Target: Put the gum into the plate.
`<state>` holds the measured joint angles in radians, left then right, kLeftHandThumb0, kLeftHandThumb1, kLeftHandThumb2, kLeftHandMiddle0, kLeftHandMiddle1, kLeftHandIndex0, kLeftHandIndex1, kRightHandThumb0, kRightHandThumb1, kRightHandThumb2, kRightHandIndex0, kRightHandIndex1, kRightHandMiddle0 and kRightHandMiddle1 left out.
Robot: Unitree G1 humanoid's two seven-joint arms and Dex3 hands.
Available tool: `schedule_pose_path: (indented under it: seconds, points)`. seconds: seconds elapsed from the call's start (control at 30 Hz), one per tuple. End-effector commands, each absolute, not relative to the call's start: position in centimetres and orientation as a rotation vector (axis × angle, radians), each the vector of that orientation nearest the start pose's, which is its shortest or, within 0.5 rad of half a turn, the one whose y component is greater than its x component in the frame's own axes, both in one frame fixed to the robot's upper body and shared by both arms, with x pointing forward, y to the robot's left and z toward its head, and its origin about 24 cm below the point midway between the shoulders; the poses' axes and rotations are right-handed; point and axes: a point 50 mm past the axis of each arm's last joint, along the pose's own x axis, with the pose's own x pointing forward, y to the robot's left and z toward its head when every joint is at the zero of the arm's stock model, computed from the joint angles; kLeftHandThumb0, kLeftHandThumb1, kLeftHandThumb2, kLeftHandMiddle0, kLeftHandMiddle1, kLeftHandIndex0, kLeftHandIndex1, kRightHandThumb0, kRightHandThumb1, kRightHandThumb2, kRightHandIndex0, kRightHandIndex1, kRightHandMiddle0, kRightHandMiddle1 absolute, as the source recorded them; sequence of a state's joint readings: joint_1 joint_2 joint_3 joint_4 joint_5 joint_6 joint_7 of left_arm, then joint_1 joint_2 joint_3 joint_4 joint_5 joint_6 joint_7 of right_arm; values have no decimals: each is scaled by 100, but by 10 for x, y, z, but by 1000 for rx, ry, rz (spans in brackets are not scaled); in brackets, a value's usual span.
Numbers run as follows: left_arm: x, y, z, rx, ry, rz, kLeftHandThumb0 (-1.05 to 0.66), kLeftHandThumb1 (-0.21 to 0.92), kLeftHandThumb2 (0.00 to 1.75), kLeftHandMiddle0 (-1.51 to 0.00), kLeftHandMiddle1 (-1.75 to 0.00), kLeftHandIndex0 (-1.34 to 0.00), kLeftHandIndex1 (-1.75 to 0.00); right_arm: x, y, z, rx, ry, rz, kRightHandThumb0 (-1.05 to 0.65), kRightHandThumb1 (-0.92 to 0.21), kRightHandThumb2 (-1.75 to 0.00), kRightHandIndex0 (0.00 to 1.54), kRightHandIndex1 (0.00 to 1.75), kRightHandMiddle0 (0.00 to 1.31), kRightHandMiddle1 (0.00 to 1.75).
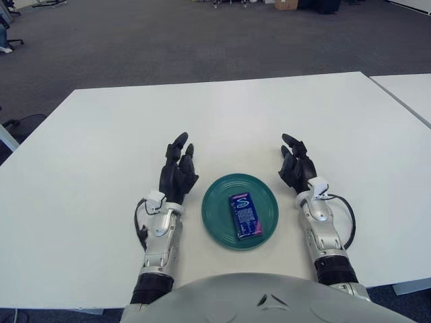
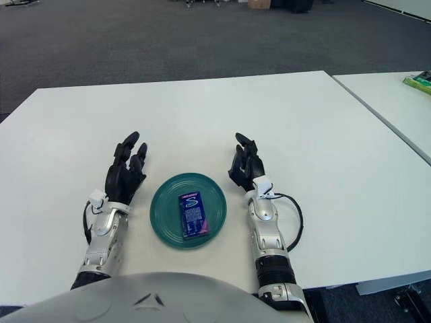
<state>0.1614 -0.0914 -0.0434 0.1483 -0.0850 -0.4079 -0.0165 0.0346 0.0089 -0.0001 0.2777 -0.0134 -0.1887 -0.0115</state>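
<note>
A blue gum pack point(image 1: 244, 214) lies flat in the middle of the green plate point(image 1: 219, 202) on the white table. My left hand point(image 1: 177, 171) stands just left of the plate, fingers straight and spread, holding nothing. My right hand point(image 1: 295, 165) shows just right of the plate, fingers relaxed and empty. Neither hand touches the plate or the gum.
The white table point(image 1: 222, 114) stretches far beyond the plate. A second white table point(image 2: 397, 94) stands to the right across a narrow gap, with a green item point(image 2: 421, 81) on it. Grey carpet lies beyond.
</note>
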Motion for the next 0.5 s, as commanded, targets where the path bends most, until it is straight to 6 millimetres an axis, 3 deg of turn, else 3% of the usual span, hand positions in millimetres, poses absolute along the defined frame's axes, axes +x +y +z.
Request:
schedule_pose_path:
  seconds: [0.0,0.47]
  points:
    - [213,133,15,-65,-113,56,-85,92,89,-21,0,0,-54,209,-153,-51,-9,363,-34,-69,-92,-95,23,0,0,57]
    - [192,138,0,55,3,163,-81,92,97,-18,0,0,-45,207,-149,-51,-11,366,-17,-69,-92,-93,21,0,0,51]
